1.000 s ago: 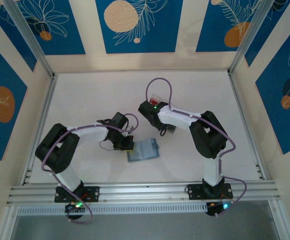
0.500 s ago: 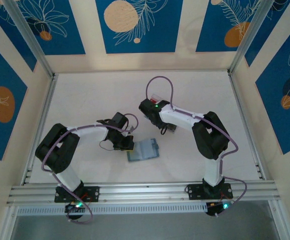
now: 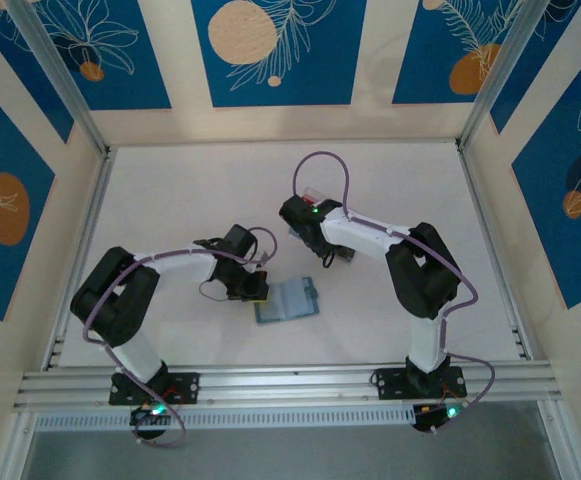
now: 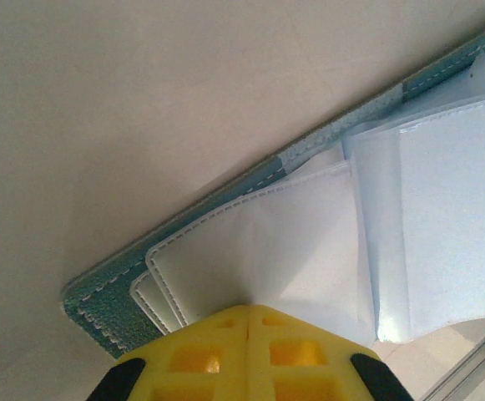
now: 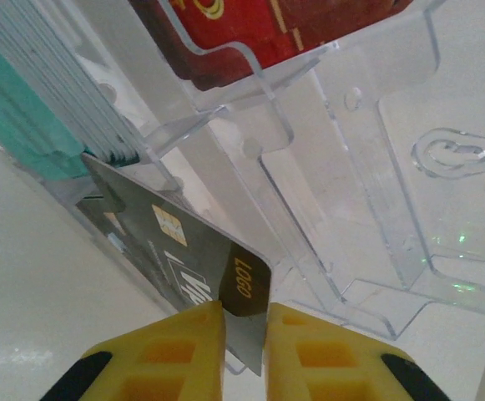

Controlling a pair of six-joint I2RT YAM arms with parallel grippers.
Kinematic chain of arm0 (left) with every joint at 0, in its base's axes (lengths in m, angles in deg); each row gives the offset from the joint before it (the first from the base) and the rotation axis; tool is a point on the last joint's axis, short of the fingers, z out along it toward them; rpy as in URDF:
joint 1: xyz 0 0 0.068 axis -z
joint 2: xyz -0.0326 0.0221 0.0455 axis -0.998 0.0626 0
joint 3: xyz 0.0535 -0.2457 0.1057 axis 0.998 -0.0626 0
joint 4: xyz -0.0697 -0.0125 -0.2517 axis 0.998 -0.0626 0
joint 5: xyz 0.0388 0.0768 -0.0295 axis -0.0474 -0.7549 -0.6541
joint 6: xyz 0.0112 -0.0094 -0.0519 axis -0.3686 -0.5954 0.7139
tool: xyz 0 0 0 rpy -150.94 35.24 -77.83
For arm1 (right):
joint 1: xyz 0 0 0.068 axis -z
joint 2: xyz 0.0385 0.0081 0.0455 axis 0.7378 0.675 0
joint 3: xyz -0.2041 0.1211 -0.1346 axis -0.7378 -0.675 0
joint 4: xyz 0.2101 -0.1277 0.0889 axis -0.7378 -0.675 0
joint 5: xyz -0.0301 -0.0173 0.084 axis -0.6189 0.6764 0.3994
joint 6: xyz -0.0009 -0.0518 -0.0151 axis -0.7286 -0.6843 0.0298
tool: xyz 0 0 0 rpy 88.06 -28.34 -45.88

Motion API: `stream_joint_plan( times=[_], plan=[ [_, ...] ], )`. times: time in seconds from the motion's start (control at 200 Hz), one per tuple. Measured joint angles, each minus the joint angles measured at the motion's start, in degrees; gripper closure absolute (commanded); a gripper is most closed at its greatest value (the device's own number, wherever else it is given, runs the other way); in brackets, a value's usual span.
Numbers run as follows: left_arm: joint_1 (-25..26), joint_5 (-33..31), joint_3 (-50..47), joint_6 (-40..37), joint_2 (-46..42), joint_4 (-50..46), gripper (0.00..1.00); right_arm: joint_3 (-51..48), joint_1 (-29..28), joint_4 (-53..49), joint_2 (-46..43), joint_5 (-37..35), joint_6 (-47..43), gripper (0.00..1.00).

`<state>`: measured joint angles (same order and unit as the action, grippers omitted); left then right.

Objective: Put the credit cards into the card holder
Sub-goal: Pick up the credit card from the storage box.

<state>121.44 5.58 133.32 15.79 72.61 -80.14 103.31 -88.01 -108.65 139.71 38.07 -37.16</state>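
Observation:
The card holder [image 3: 288, 300] lies open on the table, its blue-grey cover [image 4: 108, 292] under white and clear pocket leaves [image 4: 267, 242]. My left gripper [image 4: 248, 311] is at the holder's left edge [image 3: 257, 292], shut on one pocket leaf that tents up to the fingertips. My right gripper [image 5: 246, 322] reaches into the clear tray [image 5: 367, 192] and is closing on a dark credit card [image 5: 175, 242] with a gold chip and "LOGO" print. The yellow pads are on either side of the card's lower corner. Further credit cards stand in the tray: a red one [image 5: 259, 25] and a teal stack [image 5: 33, 109].
The clear plastic tray [image 3: 338, 255] stands behind and to the right of the holder, under the right arm [image 3: 370, 235]. Metal rails run along the table's near edge [image 3: 290, 385], and patterned walls close in the other sides.
The right gripper's jaws have closed in on the dark card, and the right arm shifted slightly. The left arm and the holder have not moved.

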Motion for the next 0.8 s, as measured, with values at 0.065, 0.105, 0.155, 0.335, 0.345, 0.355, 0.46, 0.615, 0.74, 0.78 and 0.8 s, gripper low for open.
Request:
stream_joint_plan(
  times=[0.065, 0.105, 0.155, 0.335, 0.345, 0.355, 0.46, 0.615, 0.74, 0.78, 0.8],
  plan=[
    [-0.02, 0.04, 0.0, 0.0, 0.0, 0.0, 0.95, 0.0, 0.07, 0.02, -0.31, 0.68, -0.02, 0.85],
    [-0.02, 0.07, 0.0, 0.0, 0.0, -0.02, 0.95, 0.0, 0.11, 0.11, -0.55, 1.07, -0.17, 0.86],
    [-0.02, 0.09, 0.0, 0.02, 0.0, 0.0, 0.95, 0.0, 0.22, 0.24, -0.94, 1.46, -0.42, 0.87],
    [-0.02, 0.11, 0.0, 0.0, 0.0, -0.02, 0.95, 0.0, 0.44, 0.39, -1.27, 2.47, -1.09, 0.92],
    [-0.02, 0.11, 0.0, 0.0, 0.0, -0.02, 0.95, 0.0, 0.44, 0.39, -1.27, 2.54, -1.16, 0.92],
    [-0.02, 0.11, 0.0, 0.0, 0.0, -0.02, 0.95, 0.0, 0.44, 0.39, -1.29, 2.56, -1.29, 0.92],
    [-0.04, 0.11, 0.0, 0.0, 0.0, -0.02, 0.95, 0.0, 0.66, 0.39, -1.38, 3.28, -1.46, 0.94],
    [-0.04, 0.11, 0.0, 0.0, 0.0, -0.02, 0.95, 0.0, 0.87, 0.37, -1.38, 4.04, -2.19, 0.97],
    [-0.04, 0.11, 0.0, 0.0, 0.0, -0.02, 0.95, 0.0, 0.98, 0.37, -1.4, 4.26, -2.64, 1.0],
    [-0.04, 0.11, 0.0, 0.0, 0.0, -0.02, 0.95, 0.04, 0.98, 0.35, -1.4, 4.31, -2.8, 1.0],
    [-0.04, 0.11, 0.0, 0.0, 0.0, -0.02, 0.95, 0.04, 1.01, 0.35, -1.46, 4.33, -2.82, 1.0]
  ],
)
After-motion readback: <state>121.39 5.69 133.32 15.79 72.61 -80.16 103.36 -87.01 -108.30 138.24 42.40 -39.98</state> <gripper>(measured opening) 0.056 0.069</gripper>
